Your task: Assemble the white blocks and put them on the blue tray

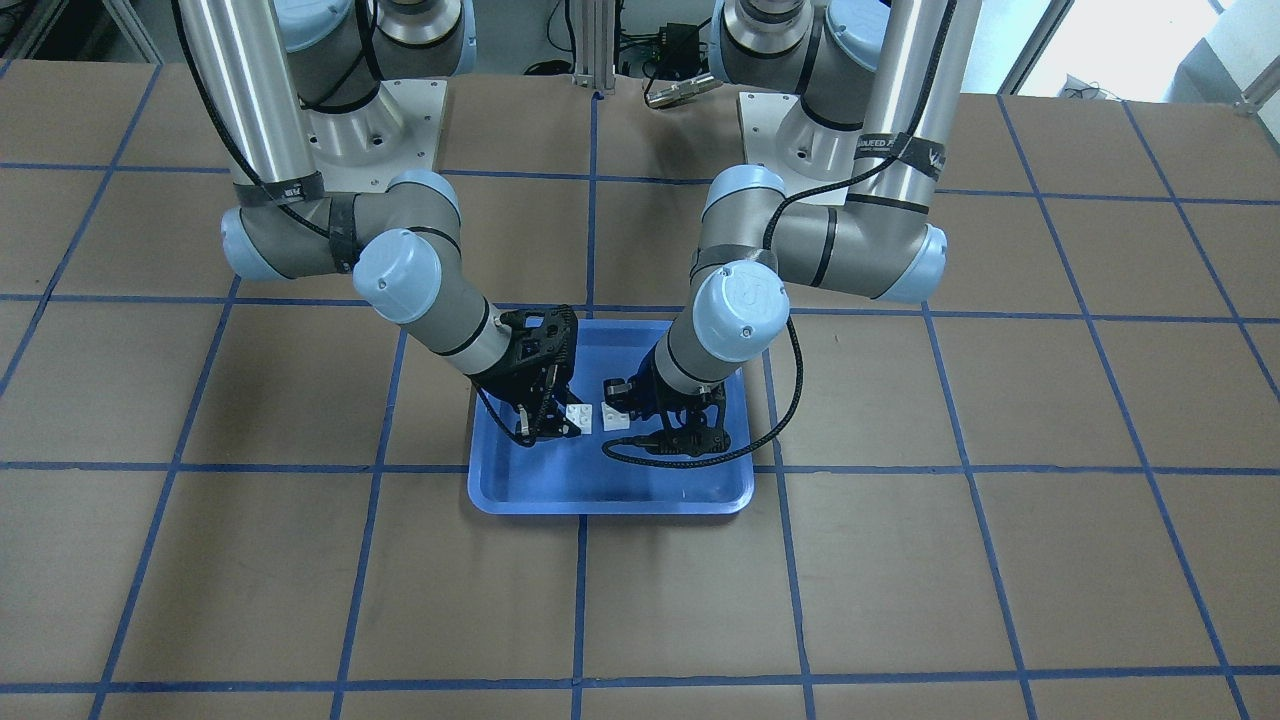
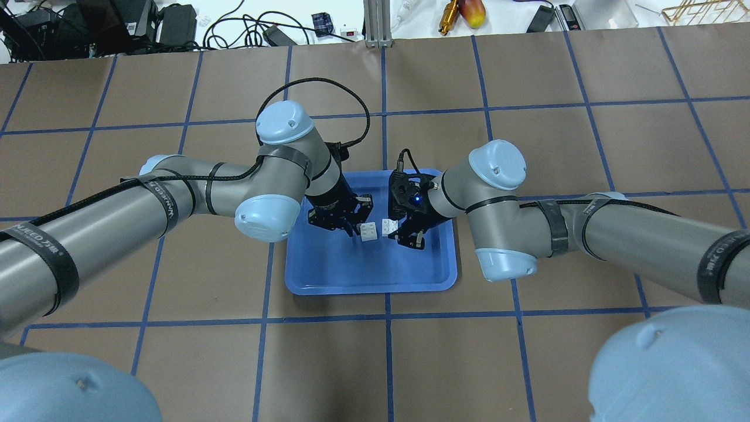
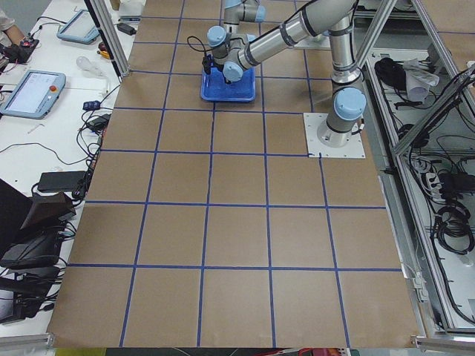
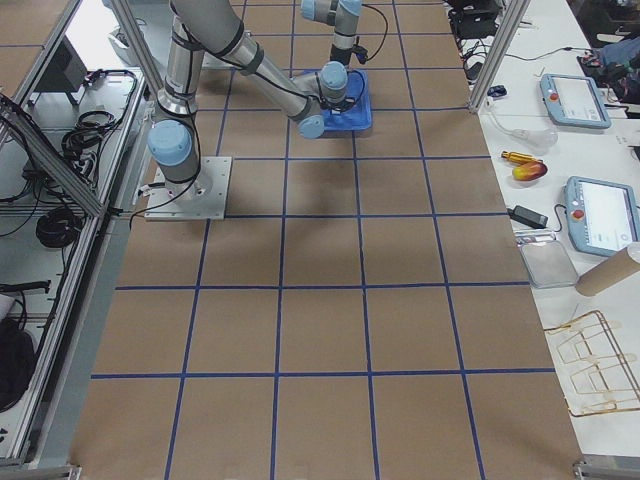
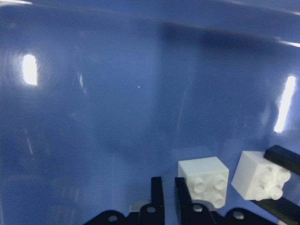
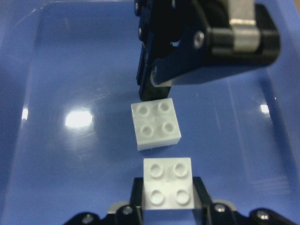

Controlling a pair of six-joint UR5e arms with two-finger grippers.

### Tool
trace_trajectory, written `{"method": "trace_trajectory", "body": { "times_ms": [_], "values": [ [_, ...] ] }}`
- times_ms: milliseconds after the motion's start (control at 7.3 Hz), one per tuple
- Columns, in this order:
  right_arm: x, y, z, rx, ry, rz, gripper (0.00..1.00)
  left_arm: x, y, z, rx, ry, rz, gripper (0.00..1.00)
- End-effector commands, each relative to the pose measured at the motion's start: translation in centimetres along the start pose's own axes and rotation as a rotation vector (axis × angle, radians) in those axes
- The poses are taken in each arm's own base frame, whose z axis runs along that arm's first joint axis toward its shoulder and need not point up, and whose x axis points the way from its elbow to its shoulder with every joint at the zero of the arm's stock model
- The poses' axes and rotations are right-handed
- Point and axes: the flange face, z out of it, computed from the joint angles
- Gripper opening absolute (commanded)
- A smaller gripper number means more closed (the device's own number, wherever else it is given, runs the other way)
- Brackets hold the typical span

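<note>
right gripper (image 6: 168,196) is pinching the held white block (image 6: 168,188), with 1 finger on each side of it and its studs facing up, low over the floor of the blue tray (image 2: 375,275). left gripper (image 5: 169,193) has its 2 fingers almost together, with only a thin slit of blue between them, and it grips nothing. the loose white block (image 6: 155,123) sits just beside that gripper's fingertips, against the outer side of 1 finger in the left wrist view. its studs are also up, and it is turned slightly askew to the held one. i cannot tell whether it rests flat on the tray floor. the 2 blocks are near each other but apart, with a narrow gap of tray showing between them. both are about the middle of the tray. the grippers reach down into it from opposite sides, the left arm from the robot's left and the right arm from its right. the tray lies on the brown table (image 1: 900,580), straddling 1 of its blue grid lines.
</note>
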Motion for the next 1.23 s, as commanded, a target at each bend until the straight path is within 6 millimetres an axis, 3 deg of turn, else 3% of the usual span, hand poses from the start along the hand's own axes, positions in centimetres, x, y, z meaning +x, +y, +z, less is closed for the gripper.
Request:
{"method": "trace_trajectory", "body": {
  "times_ms": [0, 411, 548, 685, 1096],
  "values": [
    [-0.42, -0.61, 0.44, 0.001, -0.010, -0.012, 0.00, -0.03, 0.05, 0.00, 0.000, -0.001, -0.002, 0.22],
    [-0.48, -0.57, 0.51, 0.001, -0.017, -0.003, 0.04, -0.03, 0.05, 0.00, 0.000, -0.001, -0.002, 0.22],
    [-0.48, -0.57, 0.51, 0.001, -0.017, -0.002, 0.59, -0.03, 0.05, 0.00, 0.000, -0.001, -0.006, 0.22],
    [-0.55, -0.91, 0.48, 0.034, -0.023, -0.004, 0.67, -0.01, 0.05, 0.00, -0.001, 0.000, -0.005, 0.22],
    [-0.59, -0.93, 0.51, 0.037, -0.028, 0.002, 0.68, -0.01, 0.05, 0.00, -0.001, 0.000, -0.006, 0.22]
  ]
}}
